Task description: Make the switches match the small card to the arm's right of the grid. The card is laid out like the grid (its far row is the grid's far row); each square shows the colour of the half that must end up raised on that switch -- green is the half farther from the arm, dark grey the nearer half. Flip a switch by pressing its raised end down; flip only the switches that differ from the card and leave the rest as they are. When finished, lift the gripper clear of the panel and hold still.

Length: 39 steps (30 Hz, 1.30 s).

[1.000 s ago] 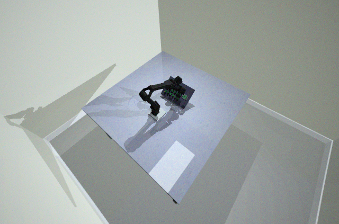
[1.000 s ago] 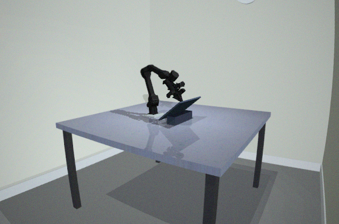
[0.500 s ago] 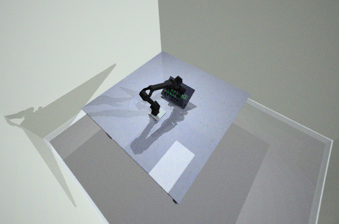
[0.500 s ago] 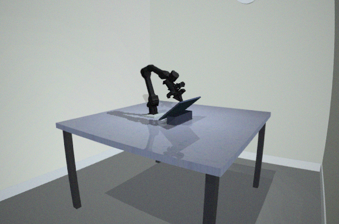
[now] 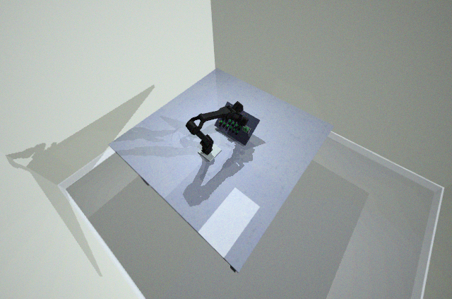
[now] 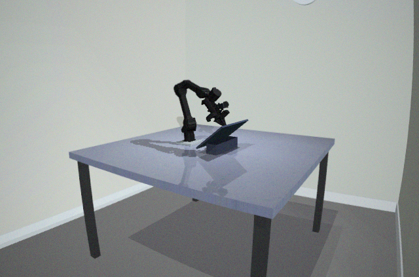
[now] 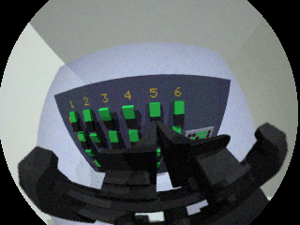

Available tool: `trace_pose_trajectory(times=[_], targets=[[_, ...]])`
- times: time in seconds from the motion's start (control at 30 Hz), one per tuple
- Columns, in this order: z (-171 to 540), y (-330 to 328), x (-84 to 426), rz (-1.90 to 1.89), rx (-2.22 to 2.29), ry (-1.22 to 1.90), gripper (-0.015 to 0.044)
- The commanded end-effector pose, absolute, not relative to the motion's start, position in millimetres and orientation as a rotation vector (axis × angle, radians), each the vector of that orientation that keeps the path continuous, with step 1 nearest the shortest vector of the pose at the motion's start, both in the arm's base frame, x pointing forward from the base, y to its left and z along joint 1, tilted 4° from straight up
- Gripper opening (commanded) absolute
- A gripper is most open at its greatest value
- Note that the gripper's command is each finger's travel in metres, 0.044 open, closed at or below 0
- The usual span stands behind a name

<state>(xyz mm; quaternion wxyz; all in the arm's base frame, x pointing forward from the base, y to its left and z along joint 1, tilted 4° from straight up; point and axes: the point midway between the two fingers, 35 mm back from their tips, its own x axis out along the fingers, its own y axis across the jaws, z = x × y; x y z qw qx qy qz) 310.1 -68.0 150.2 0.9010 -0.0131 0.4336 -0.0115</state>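
The tilted dark panel point(image 5: 253, 124) point(image 6: 234, 128) point(image 7: 206, 96) carries a grid of green and dark switches in columns numbered 1 to 6. My gripper point(image 6: 224, 124) point(image 7: 156, 123) is shut and empty, its tips at or just above the panel at column 5, just nearer than its far-row switch point(image 7: 155, 110). The far-row switch of column 6 point(image 7: 179, 108) shows green at its farther half. The small card point(image 5: 246, 129) point(image 7: 200, 133) is right of the grid, partly covered by a finger in the wrist view; its squares are too small to read surely. The fingers hide several nearer switches in columns 3 to 6.
The panel rests on a dark block point(image 6: 221, 146) on the bluish table point(image 5: 292, 135) point(image 6: 277, 166). The arm's pale base plate point(image 5: 215, 154) is on the panel's near side. A white rectangle point(image 5: 232, 218) lies toward one table edge.
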Motion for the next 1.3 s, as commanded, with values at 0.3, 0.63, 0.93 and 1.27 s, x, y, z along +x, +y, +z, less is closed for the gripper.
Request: trace_pose_trajectory(times=[0.3, 0.63, 0.93, 1.27], targets=[[149, -69, 312, -0.029, -0.025, 0.896, 0.0], [201, -66, 273, -0.03, -0.024, 0.925, 0.0], [187, -7, 269, -0.026, -0.015, 0.958, 0.0], [173, 66, 244, -0.024, -0.014, 0.929, 0.0]])
